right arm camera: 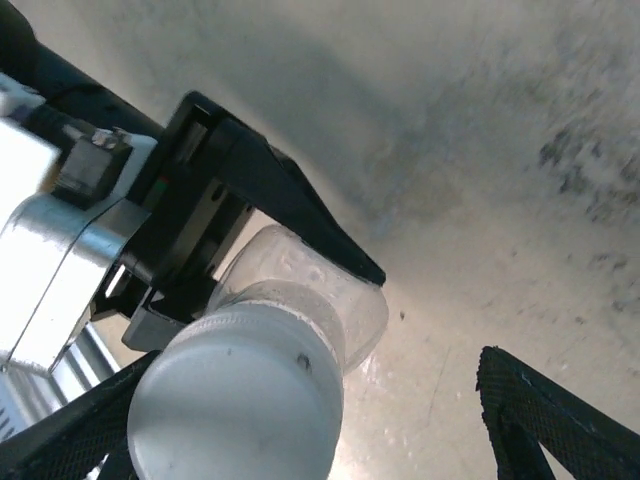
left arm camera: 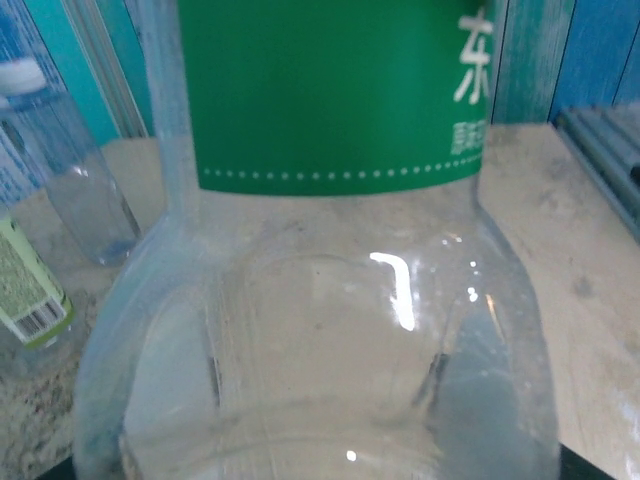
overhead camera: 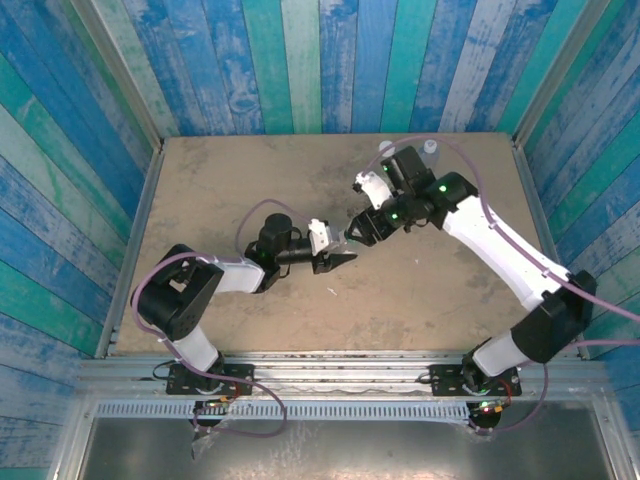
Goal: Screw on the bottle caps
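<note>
Landmark: green-label bottle [left arm camera: 330, 100], clear plastic, white lettering on the label, close against the left wrist camera.
Left gripper [overhead camera: 340, 258]: clamped on the green-label bottle, one black finger [right arm camera: 290, 205] laid along its shoulder.
Bottle attitude: held off the table [overhead camera: 220, 200], neck pointing toward the right gripper; exact tilt hard to judge.
Cap [right arm camera: 235, 400]: white, round, seated on the neck of the green-label bottle; how far threaded, cannot tell.
Right gripper [overhead camera: 357, 230]: at the cap end of the green-label bottle, jaws wide apart.
Right fingers [right arm camera: 550, 420]: one ribbed pad well clear on one side of the cap, the other just beside the cap on the opposite side; contact there not clear. Nothing gripped.
Blue-tinted bottle [left arm camera: 75, 190]: upright on the table, behind and left of the green-label bottle in the left wrist view, apart from it.
Second cap [left arm camera: 20, 75]: white, on top of the blue-tinted bottle.
Barcode-label bottle [left arm camera: 25, 290]: pale green label, just beside the blue-tinted bottle, nearer the camera, left of the green-label bottle; top cut off by the frame.
</note>
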